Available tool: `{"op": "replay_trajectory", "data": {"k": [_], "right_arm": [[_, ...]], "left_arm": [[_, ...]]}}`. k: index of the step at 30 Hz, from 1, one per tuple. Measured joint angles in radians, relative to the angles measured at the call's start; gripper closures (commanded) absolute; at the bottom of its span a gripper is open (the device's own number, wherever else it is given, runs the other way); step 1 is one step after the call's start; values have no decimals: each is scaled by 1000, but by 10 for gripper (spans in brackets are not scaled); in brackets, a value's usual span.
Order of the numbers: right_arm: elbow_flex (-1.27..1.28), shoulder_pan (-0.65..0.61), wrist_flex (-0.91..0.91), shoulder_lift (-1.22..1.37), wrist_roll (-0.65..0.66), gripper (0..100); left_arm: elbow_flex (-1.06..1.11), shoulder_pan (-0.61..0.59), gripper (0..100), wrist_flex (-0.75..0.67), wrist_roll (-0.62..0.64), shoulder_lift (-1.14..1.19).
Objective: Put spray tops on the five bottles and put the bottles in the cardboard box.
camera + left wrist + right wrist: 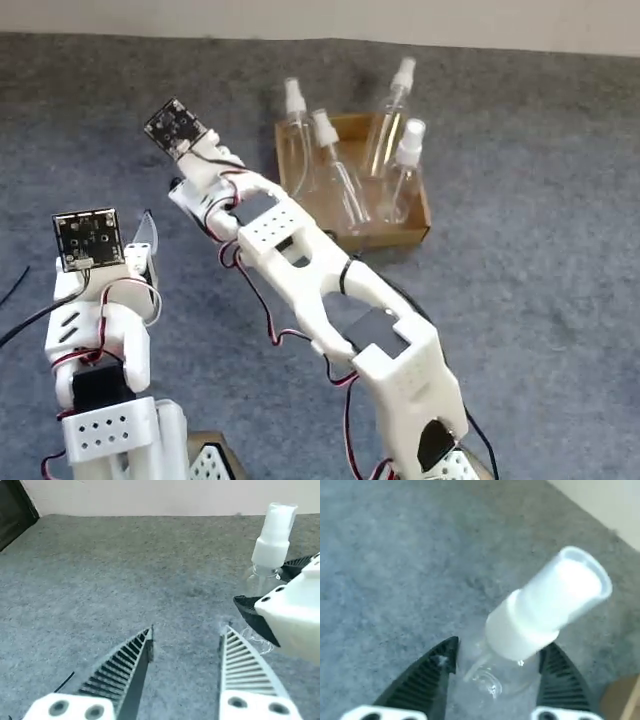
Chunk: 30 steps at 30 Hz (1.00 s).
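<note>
Four bottles [340,185] in box [400,238]; I read right gripper [500,647] clamped on fifth bottle [547,605], left gripper [189,630] open, empty

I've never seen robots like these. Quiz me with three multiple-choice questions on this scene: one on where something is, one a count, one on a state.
1. Where is the bottle that is not in the box?
A. In the left gripper
B. Between the right gripper's fingers
C. Lying loose on its side

2. How many white spray tops rise from the cardboard box?
A. Two
B. Six
C. Four

3. How is the left gripper?
A. Open and empty
B. Shut on a bottle
C. Shut on a loose spray top

Answers:
1 B: the right wrist view shows the bottle, top fitted, between the fingers of the right gripper.
2 C: the high view shows four spray tops above the cardboard box.
3 A: the fingers of the left gripper stand apart with nothing between them.
</note>
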Motion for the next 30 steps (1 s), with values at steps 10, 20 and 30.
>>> {"op": "replay_trajectory", "data": {"k": [10, 20, 30], "right_arm": [[0, -3, 15, 0, 6, 710], [-37, -3, 138, 0, 34, 683], [-450, 0, 551, 0, 34, 683]], "left_arm": [[0, 0, 807, 0, 0, 0], [0, 0, 807, 0, 0, 0], [0, 0, 807, 0, 0, 0]]}}
